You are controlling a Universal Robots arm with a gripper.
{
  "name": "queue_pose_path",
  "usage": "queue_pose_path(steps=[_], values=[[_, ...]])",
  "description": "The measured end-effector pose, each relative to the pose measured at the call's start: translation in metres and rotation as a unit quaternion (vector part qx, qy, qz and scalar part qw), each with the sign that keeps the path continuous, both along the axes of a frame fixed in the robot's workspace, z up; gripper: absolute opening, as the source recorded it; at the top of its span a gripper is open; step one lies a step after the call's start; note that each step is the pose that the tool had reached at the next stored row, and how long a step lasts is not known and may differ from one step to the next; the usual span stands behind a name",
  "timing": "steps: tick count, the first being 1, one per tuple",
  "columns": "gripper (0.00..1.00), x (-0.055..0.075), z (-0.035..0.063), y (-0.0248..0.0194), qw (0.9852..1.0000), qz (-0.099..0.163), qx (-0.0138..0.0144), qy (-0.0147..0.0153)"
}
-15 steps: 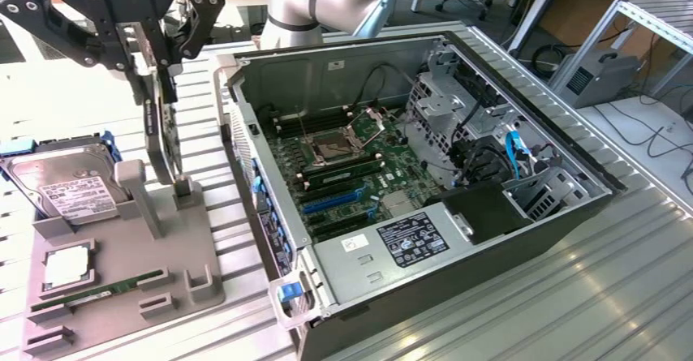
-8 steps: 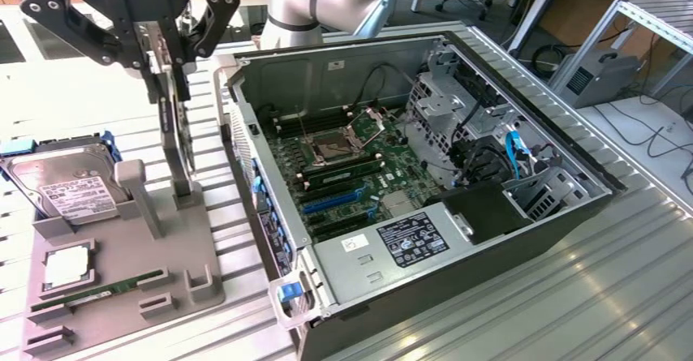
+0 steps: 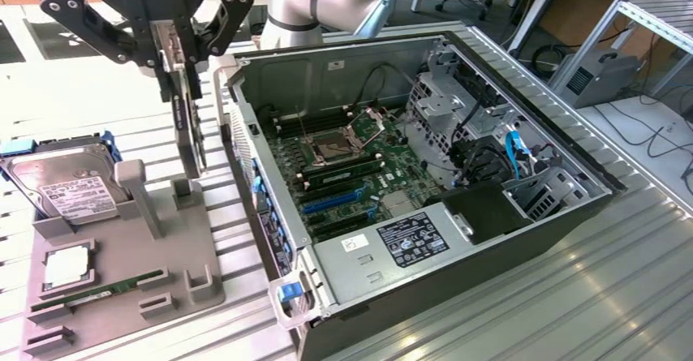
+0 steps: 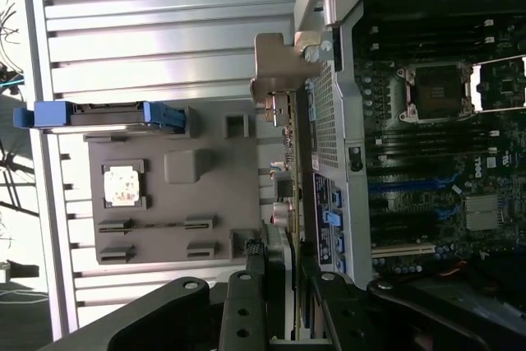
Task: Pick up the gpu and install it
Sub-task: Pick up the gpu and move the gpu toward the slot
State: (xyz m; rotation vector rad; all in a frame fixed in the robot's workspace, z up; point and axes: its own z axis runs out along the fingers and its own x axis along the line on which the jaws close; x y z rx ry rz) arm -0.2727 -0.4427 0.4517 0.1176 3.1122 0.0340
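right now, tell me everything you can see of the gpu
The gpu is a thin, dark, flat card seen edge-on, hanging upright with the jaws clamped on its upper end. A silver metal bracket is bent over at one end, and small components line its board. It hangs over the gap between the grey parts tray and the open computer case. Its lower end is in the air, well above the height of the tray, and touches no holder.

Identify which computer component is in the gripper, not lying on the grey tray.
The gpu, hanging edge-on in the gripper; the hard drive, processor chip and RAM stick rest on the tray.
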Motion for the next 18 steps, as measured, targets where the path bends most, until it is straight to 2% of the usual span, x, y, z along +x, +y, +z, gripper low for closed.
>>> queue_pose_path(steps=[18], values=[[0.27,0.018,0.0,0.0,1.0,0.0,-0.0011,0.0]])
